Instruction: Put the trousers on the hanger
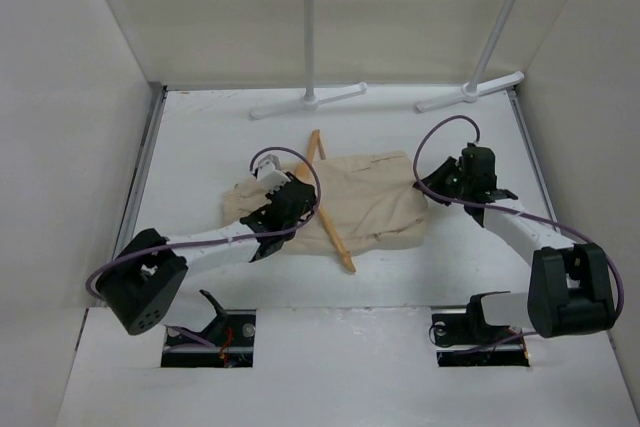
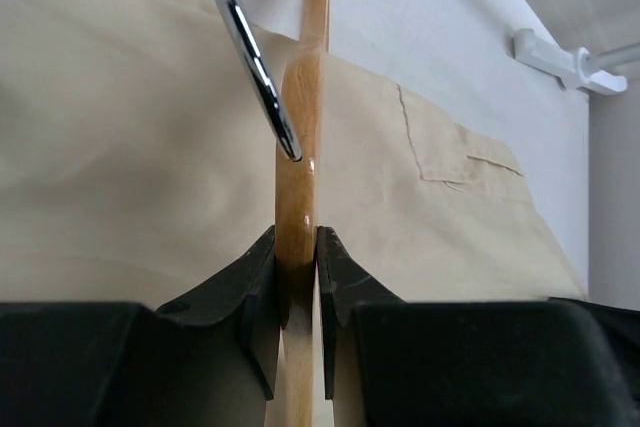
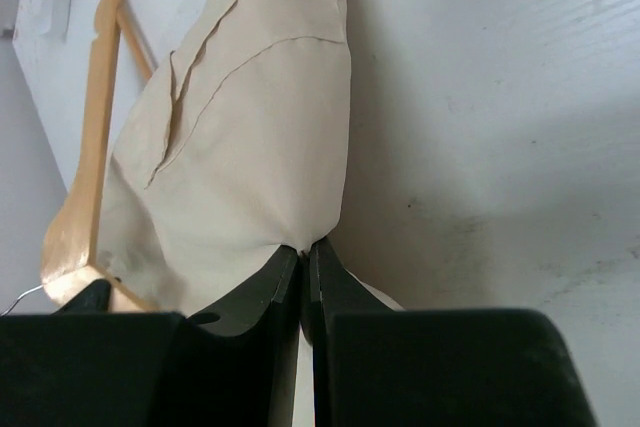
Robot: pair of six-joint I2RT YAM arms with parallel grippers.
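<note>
- Counting from the near edge, two arms are fixed side by side at the front of the white desk (image 1: 200, 147), and each arm has one pincer.
- One left pincer (image 2: 297, 257) is clamped on the wood of the hanger (image 2: 300, 147). Its two black fingers (image 2: 250, 287) press the wood from both sides.
- One hanger lies slanted across the trousers (image 1: 370, 197). Its near end pokes out past the near edge of the cloth, and its far end pokes out past the far edge.
- One shiny metal hook (image 2: 250, 47) juts out just above the left pincer in the left wrist view.
- One right pincer (image 3: 303, 252) is squeezed together on a small bit of the trousers' right edge, so the cloth comes to a point between the tips.
- One pair of tan trousers lies in a folded heap on the middle of the desk. It sits between the two pincers, with the left pincer over its left part and the right pincer at its right edge.
- One white rack (image 1: 310, 47) stands at the far end of the desk on two posts, well apart from the trousers.
</note>
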